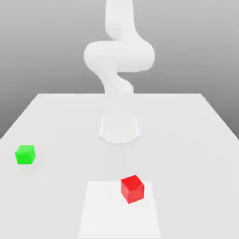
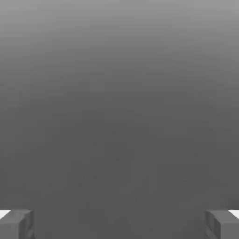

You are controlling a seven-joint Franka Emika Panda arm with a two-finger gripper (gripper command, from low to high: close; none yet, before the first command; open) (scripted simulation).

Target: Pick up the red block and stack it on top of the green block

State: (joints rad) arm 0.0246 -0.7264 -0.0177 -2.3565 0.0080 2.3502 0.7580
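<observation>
We see the red block (image 1: 132, 188) resting on the table (image 1: 186, 140) toward the near edge, well apart from the green block (image 1: 25, 154) at the exterior view's left. In the hand view our hand (image 2: 119, 224) is spread wide, its fingers (image 2: 16, 224) holding nothing.

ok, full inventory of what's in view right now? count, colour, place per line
red block: one, bright red, on the table, near front edge, slightly toward the exterior view's right
green block: one, bright green, on the table, far toward the exterior view's left, apart from the red one
table: one, white, holds both blocks
arm: one, white, rises from its base at the table's middle
gripper: one, grey fingertips, jaws wide apart, nothing between them
</observation>
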